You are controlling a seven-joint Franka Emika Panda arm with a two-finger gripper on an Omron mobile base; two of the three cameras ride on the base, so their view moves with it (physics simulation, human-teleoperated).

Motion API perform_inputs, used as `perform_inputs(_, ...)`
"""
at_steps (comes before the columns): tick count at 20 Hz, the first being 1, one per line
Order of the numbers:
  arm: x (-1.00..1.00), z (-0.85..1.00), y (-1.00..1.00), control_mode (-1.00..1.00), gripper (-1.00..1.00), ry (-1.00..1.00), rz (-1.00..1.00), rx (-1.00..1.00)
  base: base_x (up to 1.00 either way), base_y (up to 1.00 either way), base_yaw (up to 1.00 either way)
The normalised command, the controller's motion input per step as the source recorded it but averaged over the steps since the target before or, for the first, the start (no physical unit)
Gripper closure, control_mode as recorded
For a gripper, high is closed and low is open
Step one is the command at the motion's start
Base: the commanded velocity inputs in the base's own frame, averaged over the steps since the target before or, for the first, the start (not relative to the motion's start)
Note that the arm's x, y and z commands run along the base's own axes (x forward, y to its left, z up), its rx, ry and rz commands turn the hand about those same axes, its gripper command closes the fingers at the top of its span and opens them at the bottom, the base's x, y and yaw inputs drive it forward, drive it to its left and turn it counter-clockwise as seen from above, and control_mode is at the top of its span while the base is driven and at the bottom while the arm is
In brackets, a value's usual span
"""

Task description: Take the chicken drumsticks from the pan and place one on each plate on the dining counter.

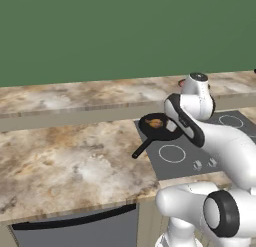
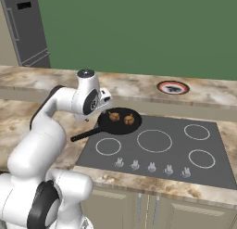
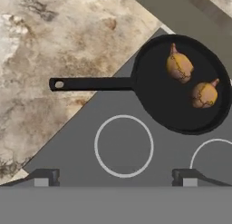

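Evidently nothing is taken yet: both chicken drumsticks (image 3: 180, 66) lie in the pan (image 3: 163, 105), so the gripper (image 3: 115, 177) hovers above, jaws spread, empty.

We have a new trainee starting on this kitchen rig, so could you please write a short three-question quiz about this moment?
1. True or false: both chicken drumsticks lie in the pan.
2. Which plate shows on the dining counter in the right base view? A. a navy-rimmed one; B. the reddish-pink-rimmed plate; C. a plain green one.
3. Fill in: in the hand view the gripper hangs above the grey cooktop with its jaws ____ and nothing between them.

Key: 1 true. 2 B. 3 open.
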Motion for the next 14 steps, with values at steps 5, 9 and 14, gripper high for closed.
perform_inputs(5,0.60,-0.12,0.00,-1.00,-1.00,0.00,0.05,0.00,0.00,0.00,0.00)
perform_inputs(9,0.58,-0.15,-0.02,-1.00,-1.00,0.00,0.04,0.00,0.00,0.00,0.00)
perform_inputs(14,0.51,-0.33,-0.03,-1.00,-1.00,0.00,0.03,-0.02,0.00,0.00,0.00)
